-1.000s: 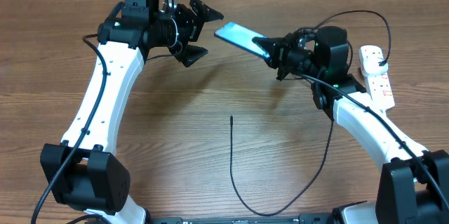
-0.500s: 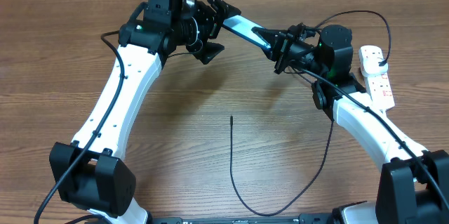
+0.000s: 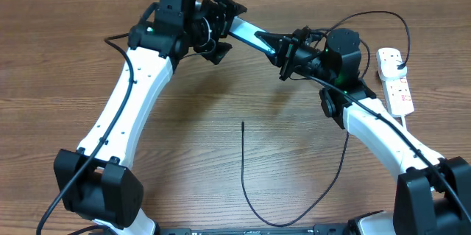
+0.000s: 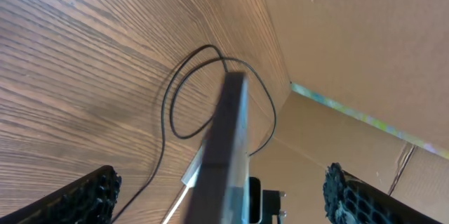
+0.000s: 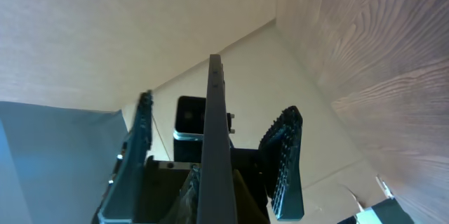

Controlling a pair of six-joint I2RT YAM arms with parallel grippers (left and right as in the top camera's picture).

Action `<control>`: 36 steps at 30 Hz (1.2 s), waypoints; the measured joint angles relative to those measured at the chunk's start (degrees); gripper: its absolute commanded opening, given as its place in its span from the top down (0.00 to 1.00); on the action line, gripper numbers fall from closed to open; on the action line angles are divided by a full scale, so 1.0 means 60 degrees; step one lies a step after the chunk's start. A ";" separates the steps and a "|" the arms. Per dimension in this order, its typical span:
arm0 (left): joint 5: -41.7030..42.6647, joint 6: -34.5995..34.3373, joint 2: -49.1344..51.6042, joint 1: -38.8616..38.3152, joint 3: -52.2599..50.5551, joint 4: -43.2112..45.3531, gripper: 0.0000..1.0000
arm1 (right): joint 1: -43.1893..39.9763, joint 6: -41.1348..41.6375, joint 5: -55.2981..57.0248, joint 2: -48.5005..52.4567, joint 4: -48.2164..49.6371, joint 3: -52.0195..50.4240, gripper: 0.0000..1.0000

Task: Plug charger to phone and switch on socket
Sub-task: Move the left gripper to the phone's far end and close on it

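Left gripper point(image 3: 224, 27) moved in, jaws apart astride phone point(image 3: 254, 36) clamped in right gripper point(image 3: 288, 52); handover underway, left must close next.

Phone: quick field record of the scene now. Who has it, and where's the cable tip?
phone: lifted off table, tilted
right claw: shut on phone
left claw: open, straddling phone's free end, no contact seen
charger: on table, tip free, not in phone
socket: on table by right arm
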 measured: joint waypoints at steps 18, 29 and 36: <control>-0.0492 -0.0408 0.0000 -0.0138 0.0000 0.0062 0.64 | 0.0044 0.0106 0.0215 0.0000 0.0000 0.0000 0.96; -0.0492 -0.0557 0.0000 -0.0138 0.0000 0.0051 0.63 | 0.0058 0.0528 0.0251 0.0000 0.0004 0.0000 0.96; -0.0492 -0.0583 0.0000 -0.0138 0.0000 0.0051 0.65 | 0.0168 0.0838 0.0251 0.0000 0.0076 0.0000 0.96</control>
